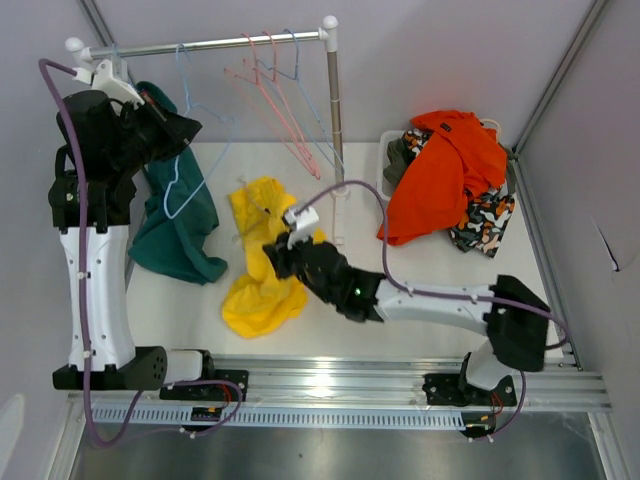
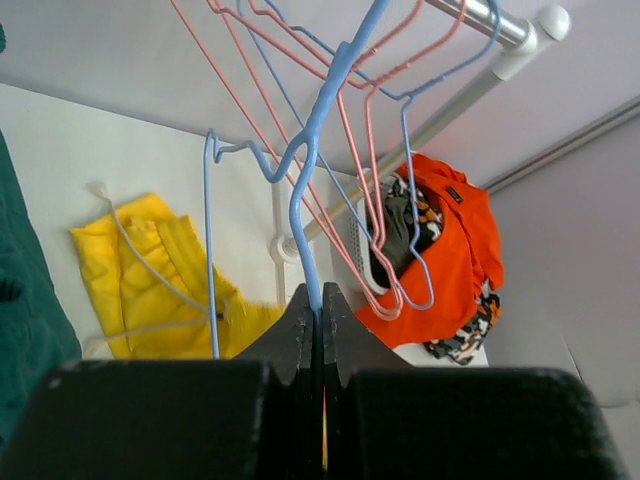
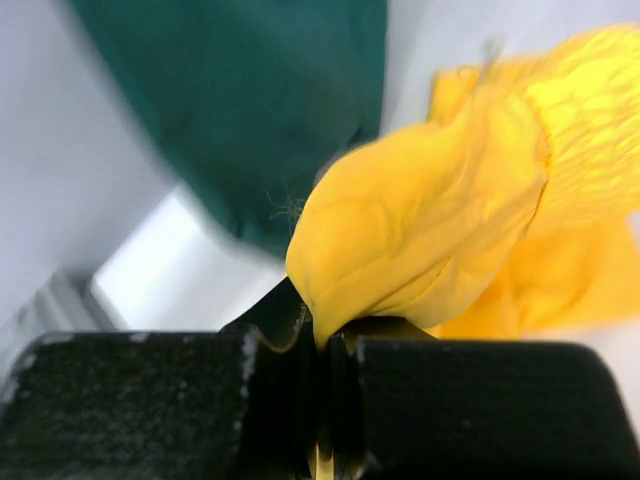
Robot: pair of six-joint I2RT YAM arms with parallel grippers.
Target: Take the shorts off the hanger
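five shorts show, one of each colour. the teal shorts (image 1: 185,240) drape down at the left just beside the left arm, their lower end on the table (image 1: 180,310). the yellow shorts (image 1: 258,300) lie crumpled near the middle of the table. the red-orange shorts (image 1: 445,170), the patterned shorts (image 1: 485,215) and the dark olive shorts (image 1: 400,155) are heaped in one white basket (image 1: 384,170) at the far right, with the red-orange pair on top and spilling over the front rim. one metal rail (image 1: 210,45) runs along the far left and carries several thin wire hangers (image 1: 285,110), pink and blue; their wires overlap too much to count. the left arm stands tall with its wrist bent toward the rail, and the left claw (image 2: 320,305) is pinched tight on the wire of one blue hanger (image 2: 320,130). whether the teal cloth hangs from that hanger cannot be told. the right arm stretches low across the table toward the left, and the right claw (image 3: 320,345) is clamped on a fold of the yellow shorts.
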